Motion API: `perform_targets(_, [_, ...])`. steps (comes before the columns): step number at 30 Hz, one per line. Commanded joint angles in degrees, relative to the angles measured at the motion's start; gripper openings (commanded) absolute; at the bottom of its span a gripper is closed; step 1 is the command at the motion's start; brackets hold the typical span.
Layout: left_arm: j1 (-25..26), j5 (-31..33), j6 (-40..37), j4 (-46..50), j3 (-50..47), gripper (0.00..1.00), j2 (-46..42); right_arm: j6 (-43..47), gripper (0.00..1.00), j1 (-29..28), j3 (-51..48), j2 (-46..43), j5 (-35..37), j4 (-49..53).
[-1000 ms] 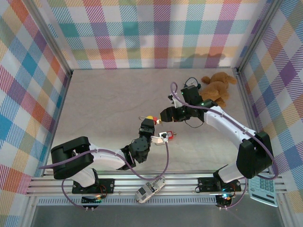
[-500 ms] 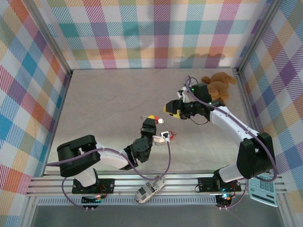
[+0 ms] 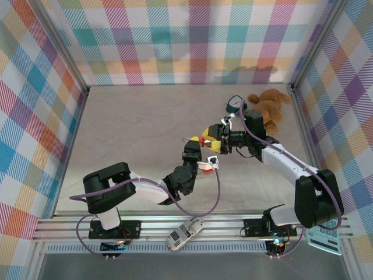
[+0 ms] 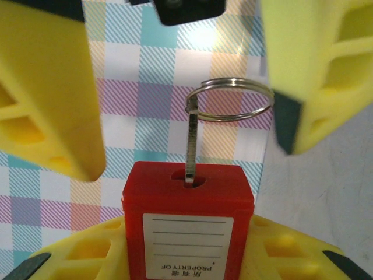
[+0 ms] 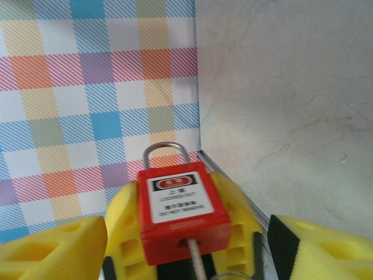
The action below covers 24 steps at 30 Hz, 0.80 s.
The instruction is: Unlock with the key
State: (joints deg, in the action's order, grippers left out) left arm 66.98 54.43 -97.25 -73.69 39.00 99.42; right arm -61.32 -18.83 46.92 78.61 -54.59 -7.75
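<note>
Yellow fingers of the left gripper (image 4: 186, 256) are clamped on the red padlock (image 4: 187, 221) from both sides, holding it clear of the table (image 3: 134, 128) with its keyhole end pointing at the other arm. The key (image 4: 191, 146) stands in that keyhole, its ring (image 4: 232, 119) hanging free just beyond the padlock. The right gripper (image 5: 186, 259) is spread wide, one finger on each side of the key and touching neither it nor the padlock.

I'd say the step in hand is taking hold of the key: it looks seated, but nothing grips it yet. Next, the right fingers would have to close on the flat of the key, not on the loose ring, and then turn about the key's own line while the left gripper holds the padlock steady.

From the left wrist you get the keyhole face, the blank label and the ring. The right wrist gives the opposite face and the shackle (image 5: 166, 146), both legs apparently down in the body, so locked as far as I can tell. From above, both arms meet at the padlock, with a plush bear (image 3: 268, 108) well off behind the right arm.
</note>
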Motion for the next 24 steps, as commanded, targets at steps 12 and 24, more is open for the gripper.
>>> perform_targets(12, [-0.6,0.0,2.2,-3.7,4.5,0.21,2.6,-5.6,0.51,-1.6,-2.1,-1.0,-0.7,-6.7])
perform_targets(24, [-0.8,-0.3,2.7,-3.8,5.1,0.35,3.8,-7.5,0.34,-3.0,-1.9,-1.7,2.1,-7.9])
